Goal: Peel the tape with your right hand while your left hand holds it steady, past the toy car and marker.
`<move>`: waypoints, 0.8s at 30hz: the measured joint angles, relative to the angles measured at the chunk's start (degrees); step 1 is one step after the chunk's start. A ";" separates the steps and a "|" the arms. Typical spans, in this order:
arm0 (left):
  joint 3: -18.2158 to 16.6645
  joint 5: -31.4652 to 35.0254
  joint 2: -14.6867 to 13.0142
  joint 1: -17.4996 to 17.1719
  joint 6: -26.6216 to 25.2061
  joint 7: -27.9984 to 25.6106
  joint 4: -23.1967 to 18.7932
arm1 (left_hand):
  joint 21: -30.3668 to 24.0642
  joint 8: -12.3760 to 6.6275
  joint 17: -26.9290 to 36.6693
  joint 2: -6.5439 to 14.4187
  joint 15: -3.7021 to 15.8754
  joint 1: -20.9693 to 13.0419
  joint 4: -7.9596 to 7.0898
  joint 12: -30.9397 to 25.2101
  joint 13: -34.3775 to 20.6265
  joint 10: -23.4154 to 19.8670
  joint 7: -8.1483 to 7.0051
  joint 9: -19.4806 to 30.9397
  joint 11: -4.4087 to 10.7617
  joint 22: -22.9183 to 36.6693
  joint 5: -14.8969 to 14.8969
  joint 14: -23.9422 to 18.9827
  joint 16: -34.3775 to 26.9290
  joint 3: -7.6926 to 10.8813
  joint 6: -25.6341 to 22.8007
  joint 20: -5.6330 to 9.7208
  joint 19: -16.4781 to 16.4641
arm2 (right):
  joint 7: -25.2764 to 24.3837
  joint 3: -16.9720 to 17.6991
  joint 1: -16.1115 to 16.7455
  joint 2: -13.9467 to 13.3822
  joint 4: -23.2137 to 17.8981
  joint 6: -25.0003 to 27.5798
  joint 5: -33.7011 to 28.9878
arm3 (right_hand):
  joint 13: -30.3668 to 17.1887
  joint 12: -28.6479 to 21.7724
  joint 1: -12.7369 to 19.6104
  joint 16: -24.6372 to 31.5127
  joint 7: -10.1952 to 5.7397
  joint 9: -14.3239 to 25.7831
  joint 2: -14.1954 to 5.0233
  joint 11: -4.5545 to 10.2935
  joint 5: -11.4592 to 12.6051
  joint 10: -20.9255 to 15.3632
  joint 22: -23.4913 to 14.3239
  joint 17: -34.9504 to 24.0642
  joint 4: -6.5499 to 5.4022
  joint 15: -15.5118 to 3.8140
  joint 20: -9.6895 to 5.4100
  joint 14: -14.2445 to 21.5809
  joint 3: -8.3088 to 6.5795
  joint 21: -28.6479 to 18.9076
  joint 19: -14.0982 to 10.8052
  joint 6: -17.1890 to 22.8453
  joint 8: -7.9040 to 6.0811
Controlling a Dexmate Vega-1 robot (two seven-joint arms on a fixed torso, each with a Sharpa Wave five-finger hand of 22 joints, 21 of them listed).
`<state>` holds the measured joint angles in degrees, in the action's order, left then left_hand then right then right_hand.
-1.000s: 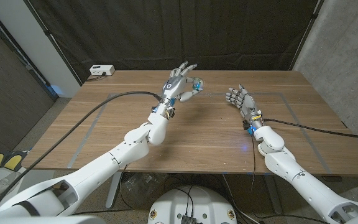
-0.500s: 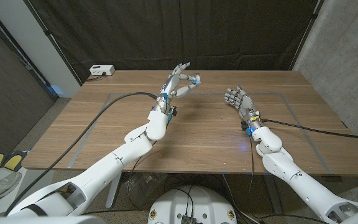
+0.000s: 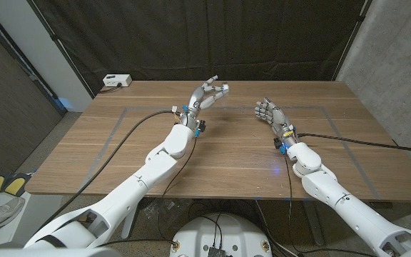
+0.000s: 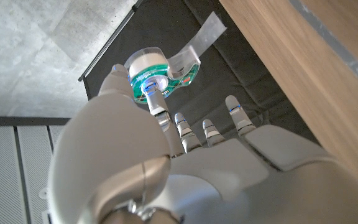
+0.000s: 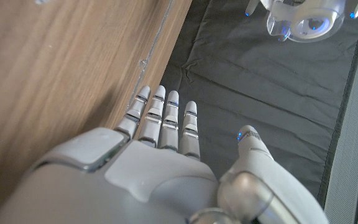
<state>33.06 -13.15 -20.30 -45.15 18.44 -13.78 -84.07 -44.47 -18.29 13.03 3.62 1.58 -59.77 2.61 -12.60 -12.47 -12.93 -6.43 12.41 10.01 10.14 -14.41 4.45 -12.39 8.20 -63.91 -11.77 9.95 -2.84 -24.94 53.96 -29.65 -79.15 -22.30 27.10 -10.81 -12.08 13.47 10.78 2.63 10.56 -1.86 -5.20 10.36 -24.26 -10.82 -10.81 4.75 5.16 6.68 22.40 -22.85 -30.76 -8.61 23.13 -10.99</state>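
Observation:
A small roll of clear tape in a green and clear dispenser [image 3: 223,89] [image 4: 153,70] is pinched at the fingertips of my left hand [image 3: 204,97] [image 4: 166,163], raised above the far middle of the wooden table [image 3: 234,153]. A loose strip of tape [image 4: 204,36] sticks out from the dispenser. My right hand [image 3: 269,113] [image 5: 160,165] hovers a short way to the right of it, fingers apart and holding nothing. In the right wrist view the left hand with the tape [image 5: 303,18] shows ahead of the right hand's fingertips.
A white power box [image 3: 116,81] sits at the table's back left corner. Grey tape lines [image 3: 113,128] mark a rectangle on the tabletop. Black cables [image 3: 138,114] [image 3: 362,143] trail across the table to both arms. A black curtain hangs behind.
My left arm has stretched farther out over the table, keeping the tape held at its fingertips. My right hand has shifted slightly left, toward the tape.

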 measured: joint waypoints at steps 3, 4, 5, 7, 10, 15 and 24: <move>-0.33 -3.70 0.61 0.21 0.09 2.72 0.64 | 0.00 0.00 -0.20 0.00 -0.15 0.00 0.00 0.00 0.24 -0.49 0.30 -0.03 0.12 0.00 0.01 -0.15 0.00 0.00 -0.30 0.00 0.00 | -0.51 -0.23 0.12 -0.52 -0.96 0.66 -0.86 | -0.30 0.22 -0.11 -0.40 -0.41 0.00 0.11 0.00 0.00 0.57 0.00 -0.01 0.17 -0.02 0.17 -0.99 0.17 0.32 0.59 -0.41 0.00; -0.46 -4.52 0.87 0.29 0.09 3.32 0.89 | 0.00 0.00 -0.25 0.00 -0.15 0.00 0.00 0.00 0.24 -0.49 0.30 -0.07 0.12 0.00 0.01 -0.15 0.00 0.00 -0.30 0.00 0.00 | -0.76 -0.27 0.16 -0.62 -1.18 0.84 -1.26 | -0.30 0.22 -0.11 -0.40 -0.41 0.00 0.11 0.00 0.00 0.80 0.00 -0.01 0.24 0.08 0.20 -1.09 0.25 0.32 0.62 -0.41 0.00; -0.52 -4.52 0.95 0.31 0.09 3.32 0.99 | 0.00 0.00 -0.26 0.00 -0.15 -0.01 0.00 0.00 0.23 -0.49 0.30 -0.11 0.12 0.00 0.01 -0.15 0.00 0.00 -0.30 0.00 0.00 | -1.00 -0.36 0.27 -0.88 -1.68 0.93 -1.60 | -0.30 0.22 -0.11 -0.40 -0.45 0.00 0.11 0.01 0.00 0.99 0.00 -0.01 0.24 -0.05 0.40 -1.23 0.25 0.33 0.82 -0.45 0.00; -0.82 -7.69 1.46 0.46 0.09 5.56 1.44 | 0.22 0.00 -0.26 -0.01 -0.15 -0.01 0.00 0.00 0.23 -0.49 0.30 -0.13 0.12 0.00 0.02 -0.15 0.00 0.00 -0.30 0.00 0.00 | -1.43 -0.46 0.45 -1.18 -2.26 0.99 -2.24 | -0.30 0.21 0.19 -0.40 -0.62 0.00 0.41 0.17 0.00 1.16 0.00 -0.01 0.24 -0.13 0.27 -1.31 0.24 0.65 1.11 -0.62 0.00; -1.14 -11.71 1.96 0.56 -0.68 8.12 1.67 | 0.41 0.00 -0.26 -0.01 -0.15 -0.01 0.01 -0.29 0.23 -0.84 0.57 -0.12 0.24 0.00 0.08 -0.15 0.00 0.01 -0.57 0.00 0.00 | -1.97 -0.54 0.64 -1.47 -2.82 1.00 -3.05 | -0.30 0.21 0.19 -0.40 -0.61 -0.01 0.41 0.20 0.00 1.19 0.00 -0.01 0.40 -0.33 0.17 -1.51 0.41 0.69 1.20 -0.63 0.00; -1.76 -17.94 2.94 0.59 -3.04 11.32 1.78 | 0.62 -0.11 -0.44 -0.01 0.25 -0.01 0.18 -0.44 0.23 -1.64 0.60 0.18 0.05 0.15 0.08 -0.55 -0.45 0.18 -0.60 0.00 0.00 | -3.14 -0.70 1.09 -2.25 -4.41 1.31 -4.92 | -0.30 0.21 0.50 -0.40 -0.92 -0.01 0.71 0.50 0.00 1.50 0.00 0.00 0.75 -0.25 0.18 -2.04 0.21 0.93 1.20 -0.93 0.00; -2.85 -25.64 4.29 0.13 -6.93 14.36 1.26 | 0.62 -0.43 -0.53 -0.02 0.46 -0.02 0.18 -0.83 0.50 -2.97 0.94 0.71 0.33 0.15 0.12 -1.59 -0.79 0.18 -0.93 0.00 0.00 | -5.59 -0.95 1.82 -3.80 -7.42 3.68 -8.57 | -0.30 0.18 2.68 -0.18 0.18 -0.01 0.88 1.07 0.00 1.92 0.01 0.00 2.38 -0.36 0.48 -2.09 -0.31 1.32 1.50 -0.48 0.00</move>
<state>30.21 -38.78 -16.01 -45.02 11.51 0.57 -82.81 -43.85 -18.72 12.50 3.60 2.05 -59.79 2.79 -13.42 -11.97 -15.90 -5.50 13.12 10.34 10.29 -14.29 2.87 -13.18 8.38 -64.84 -11.77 9.95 -8.43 -25.89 55.78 -33.45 -86.57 -18.61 18.53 -11.10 -11.90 16.15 10.60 2.82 10.54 -0.98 -4.13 10.36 -22.34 -10.81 -10.81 7.13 4.81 7.17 20.31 -23.16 -29.45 -7.11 22.65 -10.99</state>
